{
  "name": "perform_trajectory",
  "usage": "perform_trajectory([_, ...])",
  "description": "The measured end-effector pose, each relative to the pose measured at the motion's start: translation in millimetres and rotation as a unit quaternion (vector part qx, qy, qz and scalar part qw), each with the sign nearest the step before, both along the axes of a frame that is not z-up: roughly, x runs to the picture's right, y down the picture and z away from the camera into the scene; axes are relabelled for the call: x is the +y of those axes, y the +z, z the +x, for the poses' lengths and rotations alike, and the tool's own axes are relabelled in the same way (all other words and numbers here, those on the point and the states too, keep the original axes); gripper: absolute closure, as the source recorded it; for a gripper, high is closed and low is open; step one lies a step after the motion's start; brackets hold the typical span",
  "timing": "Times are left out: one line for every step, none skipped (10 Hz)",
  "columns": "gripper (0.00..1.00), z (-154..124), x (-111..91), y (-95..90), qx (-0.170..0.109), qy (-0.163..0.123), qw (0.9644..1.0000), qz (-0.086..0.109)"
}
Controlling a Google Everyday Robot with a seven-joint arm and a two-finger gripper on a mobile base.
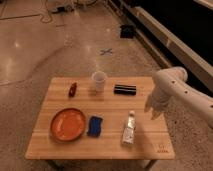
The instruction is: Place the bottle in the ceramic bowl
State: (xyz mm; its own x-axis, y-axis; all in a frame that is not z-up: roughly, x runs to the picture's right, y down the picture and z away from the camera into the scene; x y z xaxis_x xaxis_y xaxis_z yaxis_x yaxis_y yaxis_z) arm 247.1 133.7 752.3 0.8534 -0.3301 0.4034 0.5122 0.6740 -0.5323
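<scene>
The bottle (129, 129), clear plastic with a white cap, lies on its side on the right part of the wooden table (115, 107), pointing roughly front to back. The ceramic bowl (67, 124), orange-red and shallow, sits empty at the table's front left. My gripper (152, 112) hangs from the white arm (172, 87) over the table's right edge. It is a short way right of the bottle and above it, touching nothing.
A blue sponge-like block (94, 126) lies between bowl and bottle. Along the back of the table stand a white cup (99, 81), a black cylinder (124, 89) lying on its side, and a small dark-red object (73, 90). Polished floor surrounds the table.
</scene>
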Motion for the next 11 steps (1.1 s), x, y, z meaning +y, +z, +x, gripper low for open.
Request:
perform_trajectory([0.55, -4, 8, 0.1, 0.000, -0.004, 1.0000, -0.006])
perform_trajectory([0.55, -14, 20, 1.6, -0.002, -0.002, 1.0000, -0.002])
perform_trajectory([0.55, -14, 35, 0.3, 0.001, -0.001, 1.0000, -0.003])
perform_trajectory([0.55, -12, 39, 0.2, 0.002, -0.002, 1.0000, -0.003])
perform_trajectory([0.55, -9, 33, 2.5, 0.005, -0.013, 0.9999, -0.009])
perform_trajectory([0.55, -10, 23, 5.6, -0.002, -0.021, 0.9997, -0.013])
perform_trajectory([0.55, -10, 22, 8.1, -0.005, -0.021, 0.9996, -0.016])
perform_trajectory([0.55, -15, 25, 6.6, -0.009, -0.022, 0.9996, -0.015])
perform_trajectory([0.55, -11, 33, 2.1, -0.005, -0.022, 0.9996, -0.019])
perform_trajectory([0.55, -5, 40, 2.2, 0.000, -0.025, 0.9993, -0.028])
perform_trajectory([0.55, -5, 39, 2.4, -0.003, -0.029, 0.9992, -0.028])
